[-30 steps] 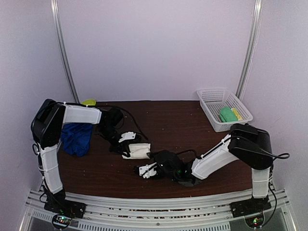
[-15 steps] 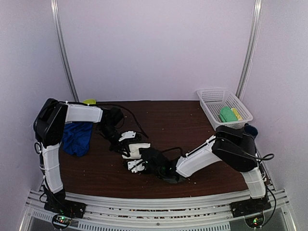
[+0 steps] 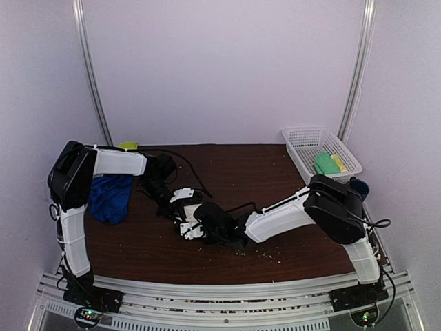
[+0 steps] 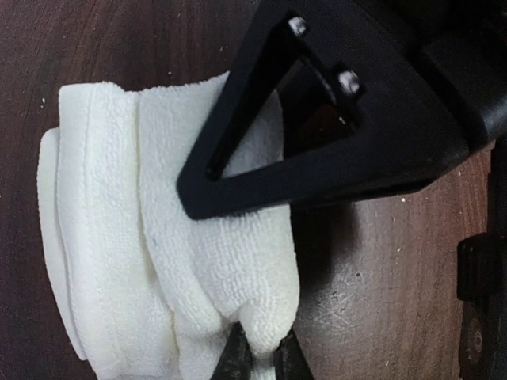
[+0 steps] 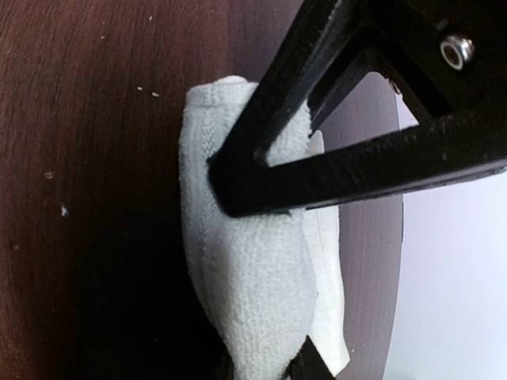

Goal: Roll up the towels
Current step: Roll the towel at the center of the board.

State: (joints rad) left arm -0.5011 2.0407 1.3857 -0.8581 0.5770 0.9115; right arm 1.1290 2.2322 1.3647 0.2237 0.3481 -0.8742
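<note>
Cream-white towel [image 4: 119, 237] lay folded on the brown table [image 3: 275, 172], near its middle. The left gripper [image 4: 226, 273] pinched its fold, and the right gripper [image 5: 253, 277] was clenched around the towel. The blue towel [image 3: 109, 196] lay crumpled at the left.

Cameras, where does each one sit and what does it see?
Top external: above and behind, looking down at the table; left arm and right arm show.
Left wrist: on the left arm, close on the white towel; its black fingers show.
Right wrist: on the right arm, same towel; its fingers show.
Shared: both wrist views see that towel.
</note>
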